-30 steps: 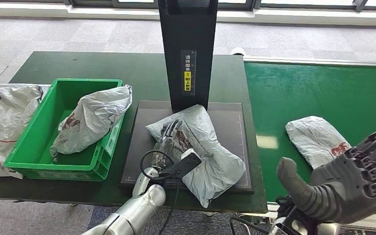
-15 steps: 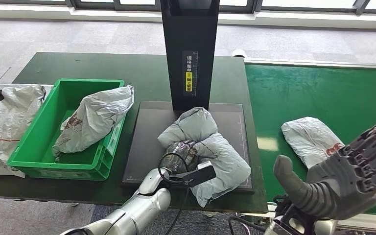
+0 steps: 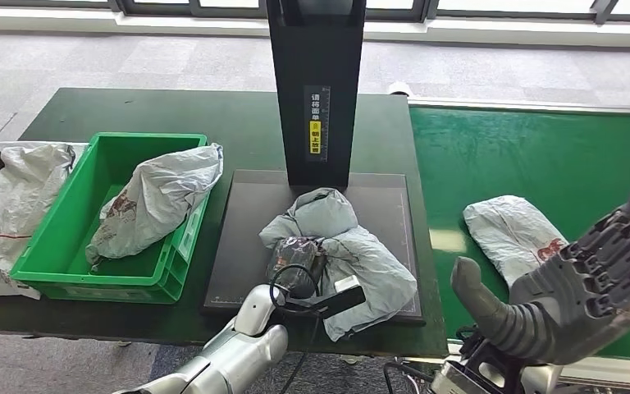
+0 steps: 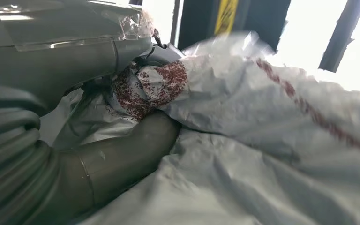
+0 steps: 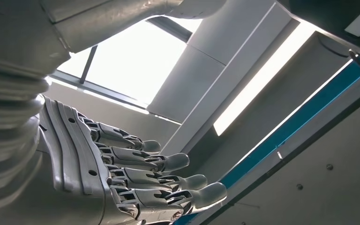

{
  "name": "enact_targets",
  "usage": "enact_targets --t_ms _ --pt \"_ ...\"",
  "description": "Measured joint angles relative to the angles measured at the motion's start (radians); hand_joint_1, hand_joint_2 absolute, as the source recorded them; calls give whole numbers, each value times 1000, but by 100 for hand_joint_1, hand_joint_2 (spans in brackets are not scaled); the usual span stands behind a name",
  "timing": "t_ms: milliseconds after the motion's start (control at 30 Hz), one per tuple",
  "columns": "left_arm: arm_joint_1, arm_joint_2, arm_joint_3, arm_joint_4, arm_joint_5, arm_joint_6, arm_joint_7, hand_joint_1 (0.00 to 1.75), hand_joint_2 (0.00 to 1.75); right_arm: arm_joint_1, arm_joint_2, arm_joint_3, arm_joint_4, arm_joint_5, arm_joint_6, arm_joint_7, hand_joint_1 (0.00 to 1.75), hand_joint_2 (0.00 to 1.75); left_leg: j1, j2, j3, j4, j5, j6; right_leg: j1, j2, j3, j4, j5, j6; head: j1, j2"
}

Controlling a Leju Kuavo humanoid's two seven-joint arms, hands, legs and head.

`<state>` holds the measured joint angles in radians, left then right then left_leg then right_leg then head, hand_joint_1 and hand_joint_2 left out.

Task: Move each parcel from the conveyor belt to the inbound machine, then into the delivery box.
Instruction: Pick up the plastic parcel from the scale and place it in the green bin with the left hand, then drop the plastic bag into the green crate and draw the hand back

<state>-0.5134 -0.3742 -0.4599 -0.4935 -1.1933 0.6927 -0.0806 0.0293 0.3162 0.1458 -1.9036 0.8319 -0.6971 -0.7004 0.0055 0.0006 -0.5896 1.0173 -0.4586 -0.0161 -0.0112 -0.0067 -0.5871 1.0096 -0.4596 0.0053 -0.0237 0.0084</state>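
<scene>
Head view puts your left hand (image 3: pixel 297 264) at lower centre, its fingers closed into the crumpled grey parcel (image 3: pixel 346 250) on the black inbound machine's platform (image 3: pixel 242 238); the left wrist view suggests, through blur, a thumb and fingers bunching the plastic. Your right hand (image 3: pixel 574 291) hangs at lower right with fingers spread, holding nothing, near a second parcel (image 3: pixel 518 234) on the green conveyor belt (image 3: pixel 533 156). You seem to be on the machine-to-box step, so next lift and carry left to the green delivery box (image 3: pixel 57 246), which holds one parcel (image 3: pixel 156 201).
</scene>
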Motion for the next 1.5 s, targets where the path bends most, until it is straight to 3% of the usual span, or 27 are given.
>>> enact_targets --t_ms 133,300,533,767,1000,1133,1333,1500 --pt "95 2 112 -228 -168 3 -63 175 175 2 0 -5 3 5 0 0 0 175 0 1 -2 0 0 0 0 2 -3 0 0 0 0 0" --pt "179 9 207 -585 -171 3 -138 175 175 4 0 -13 3 8 0 0 0 175 0 2 -4 0 0 -1 0 4 -5 0 0 0 0 0" --pt "245 28 222 -1011 -156 4 -186 175 175 7 0 -29 3 18 0 0 0 175 1 2 -5 0 -1 -1 0 3 -6 0 0 0 0 0" --pt "281 38 235 -1246 -78 4 -247 175 175 13 0 -43 3 24 0 0 0 175 0 2 -5 0 -1 -1 0 3 -6 0 0 0 0 0" --pt "296 42 310 -1288 43 4 -288 175 175 20 0 -48 3 26 0 0 0 175 1 2 -4 0 -1 -1 0 3 -6 0 0 0 0 0" --pt "284 43 413 -1189 141 2 -344 175 175 26 0 -40 3 27 0 0 0 175 1 2 -4 0 -1 -1 0 3 -6 0 0 0 0 0" --pt "202 34 619 -1005 197 2 -415 175 175 29 0 -34 12 37 0 0 0 175 1 2 -4 0 0 -2 0 4 -6 0 0 -1 0 0" --pt "179 32 685 -936 199 2 -422 175 175 29 0 -33 19 39 0 0 0 175 1 2 -4 0 0 -2 0 4 -6 0 0 -1 0 0"
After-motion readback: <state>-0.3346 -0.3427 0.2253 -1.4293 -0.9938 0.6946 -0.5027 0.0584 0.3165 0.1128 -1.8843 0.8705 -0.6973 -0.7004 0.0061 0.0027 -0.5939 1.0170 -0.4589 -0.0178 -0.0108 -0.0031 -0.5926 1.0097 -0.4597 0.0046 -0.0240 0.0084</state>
